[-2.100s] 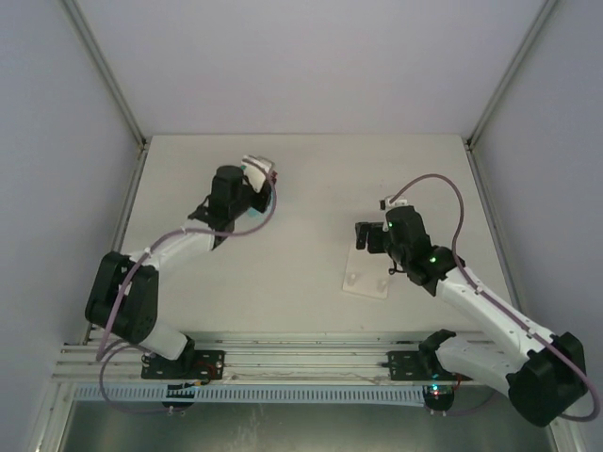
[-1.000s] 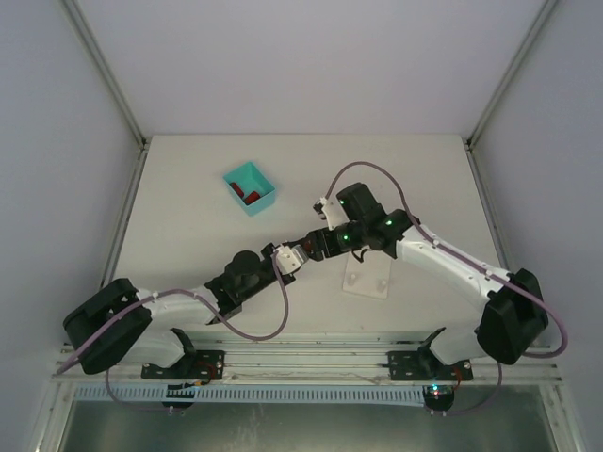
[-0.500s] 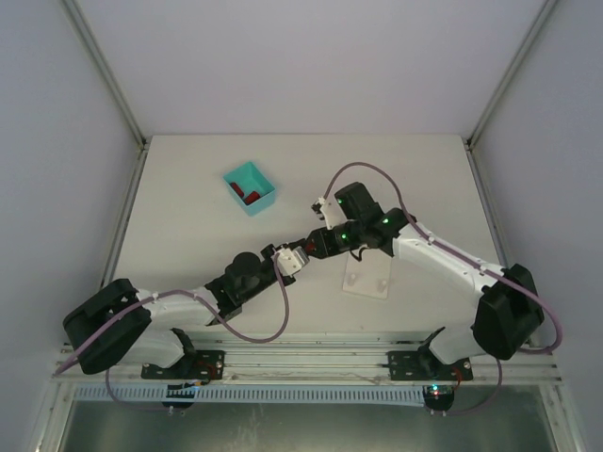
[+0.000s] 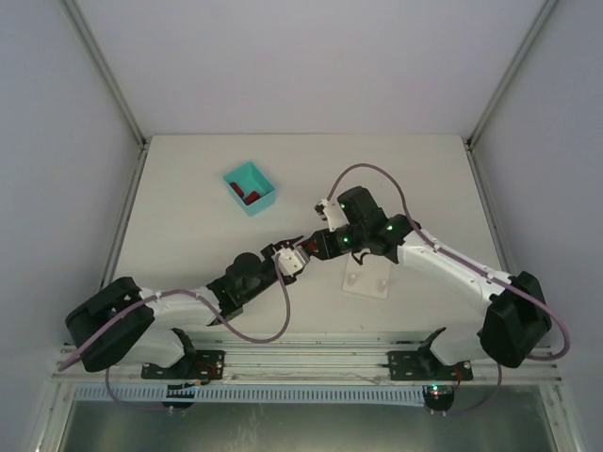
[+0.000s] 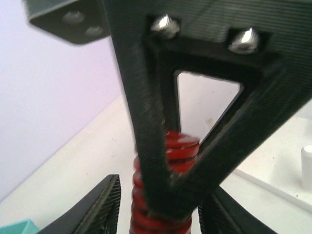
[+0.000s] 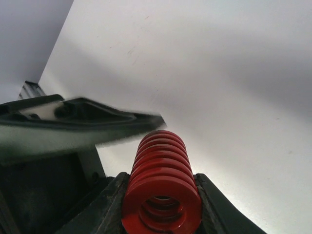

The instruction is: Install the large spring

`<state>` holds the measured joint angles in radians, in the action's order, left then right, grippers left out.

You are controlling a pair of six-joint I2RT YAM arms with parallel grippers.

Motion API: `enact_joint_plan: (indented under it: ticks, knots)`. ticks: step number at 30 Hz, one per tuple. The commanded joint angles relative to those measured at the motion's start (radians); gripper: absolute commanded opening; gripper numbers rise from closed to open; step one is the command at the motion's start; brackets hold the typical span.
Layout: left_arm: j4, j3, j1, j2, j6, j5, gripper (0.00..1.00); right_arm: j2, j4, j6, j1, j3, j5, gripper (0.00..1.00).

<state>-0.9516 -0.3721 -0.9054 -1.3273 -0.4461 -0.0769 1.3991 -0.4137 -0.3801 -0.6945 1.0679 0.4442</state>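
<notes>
At the middle of the table (image 4: 188,217), the left gripper (image 4: 292,258) and right gripper (image 4: 317,245) meet tip to tip, the spring (image 6: 161,192) between them. A bin (image 4: 262,176) sits behind, to the left. A plate (image 4: 363,287) lies just right.

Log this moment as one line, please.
stage: handover | red coil spring: clamped in right gripper | left gripper: open around it | white peg plate: no spring yet

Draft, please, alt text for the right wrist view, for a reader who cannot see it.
A red coil spring, seen end-on, is clamped by the right gripper, its two black fingers flanking it at the bottom of the frame. From the left, the other arm's blurred black finger reaches to the spring's far end, above a pale tabletop.
</notes>
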Motion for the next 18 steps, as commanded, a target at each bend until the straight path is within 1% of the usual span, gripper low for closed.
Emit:
enact_joint_plan:
  ticks: [1,5,8,11,14,18]
  knots:
    - [-0.043,-0.003,-0.003,-0.013,0.011,-0.035,0.54,-0.076,0.036,-0.01,0.002,-0.027,-0.119,0.0]
    - [-0.043,-0.005,-0.003,-0.019,0.025,-0.049,0.99,-0.136,0.031,-0.033,0.032,-0.064,-0.229,0.0]
    - [-0.04,-0.015,-0.003,-0.03,0.043,-0.091,0.99,-0.182,-0.027,-0.044,0.056,-0.073,-0.352,0.0]
    - [-0.036,-0.024,-0.004,-0.04,0.067,-0.165,0.99,-0.197,-0.14,-0.041,0.091,-0.059,-0.507,0.0]
    - [-0.034,-0.035,0.0,-0.049,0.117,-0.256,0.99,-0.199,-0.237,-0.039,0.125,-0.04,-0.628,0.0]
    - [-0.024,-0.045,0.017,-0.054,0.209,-0.334,0.99,-0.195,-0.344,-0.046,0.192,-0.02,-0.729,0.0]
